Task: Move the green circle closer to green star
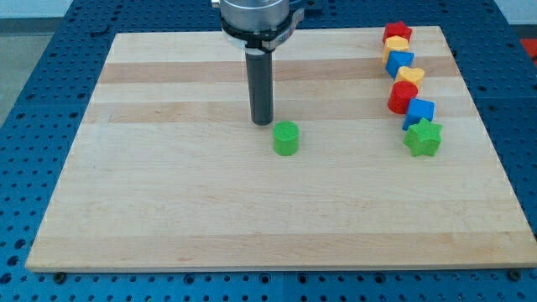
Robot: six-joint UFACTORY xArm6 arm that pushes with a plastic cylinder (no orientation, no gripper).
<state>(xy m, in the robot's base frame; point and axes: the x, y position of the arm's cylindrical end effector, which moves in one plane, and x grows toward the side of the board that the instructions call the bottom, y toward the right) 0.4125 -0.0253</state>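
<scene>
1. Camera view, setting: a pale wooden board (pixel 168 210) lies on a blue perforated table. A dark rod hangs down from the arm's mount at the view's top centre.
2. Camera view, tool: my tip (pixel 263 123) rests at board level just up and left of the green circle (pixel 286 138). A thin gap seems to separate them, though contact cannot be ruled out. The rod has no jaws, so there is nothing to open or clamp; it holds nothing.
3. Camera view, task's things: the green circle is a short upright cylinder near the board's middle. The green star (pixel 422 137) sits well apart from it, toward the view's right, at about the same height in the view.
4. Camera view, neighbours: a column of blocks runs up from the star along the right edge: a blue block (pixel 419 110) touching or just beside the star, then a red one (pixel 402 96), a yellow heart (pixel 409 76), another blue (pixel 399 60), a yellow (pixel 394 44), and a red (pixel 397 33).
5. Handling, as a judgement: the circle looks small, light and rigid, likely to slide easily on smooth wood. Being round, it may roll off an off-centre push, so contact belongs squarely on its left side, pushing rightward.
</scene>
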